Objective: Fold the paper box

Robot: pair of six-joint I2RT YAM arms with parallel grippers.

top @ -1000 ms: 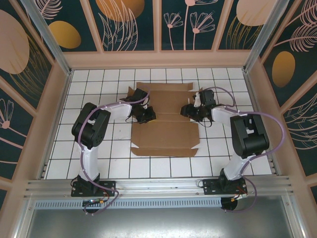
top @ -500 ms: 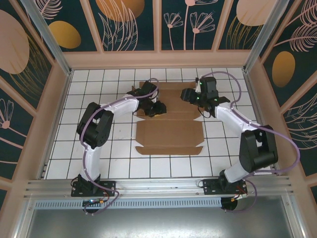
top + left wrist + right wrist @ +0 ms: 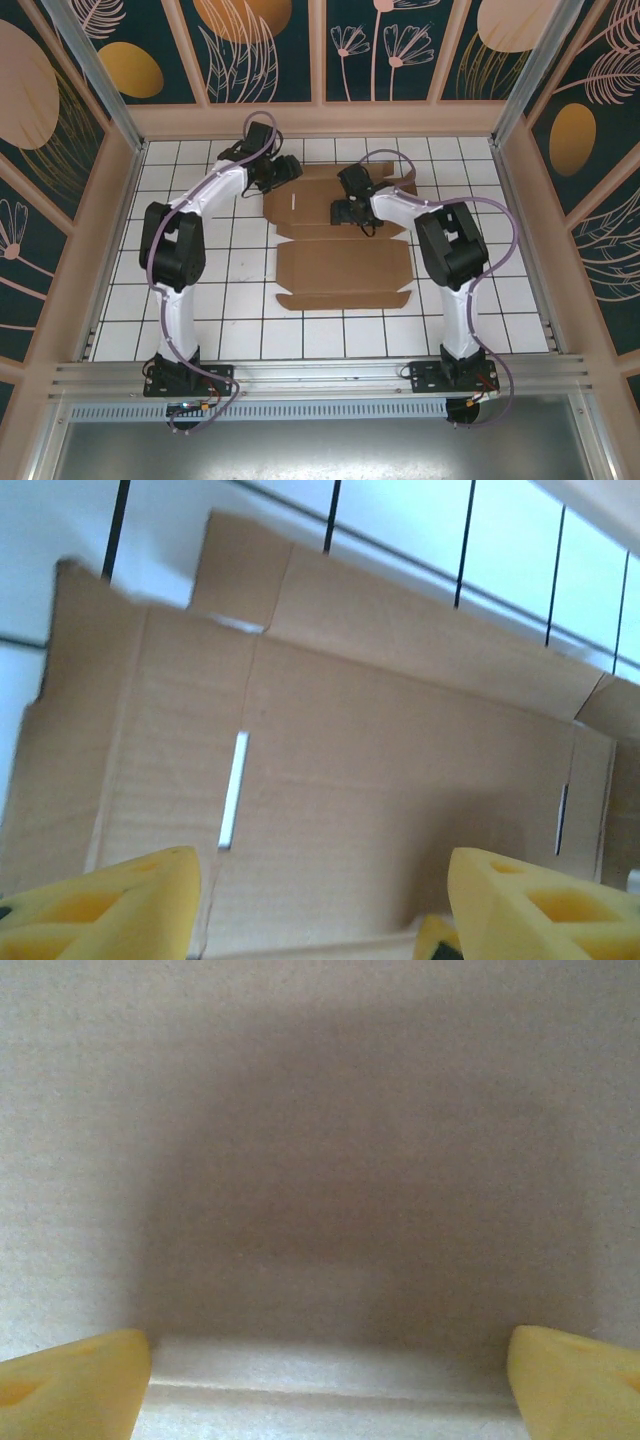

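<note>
The paper box point(image 3: 340, 265) lies flat and unfolded on the middle of the tiled table point(image 3: 180, 300), its creases running left to right, nothing in it. The right gripper point(image 3: 347, 208) hangs low over the far panel, fingers spread wide. The left gripper point(image 3: 287, 170) sits at the sheet's far left corner, likewise spread and empty. The right arm looks better placed for a fold.

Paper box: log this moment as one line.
paper box: flat sheet on table | left gripper: open, at far-left corner | right gripper: open, over far panel
</note>
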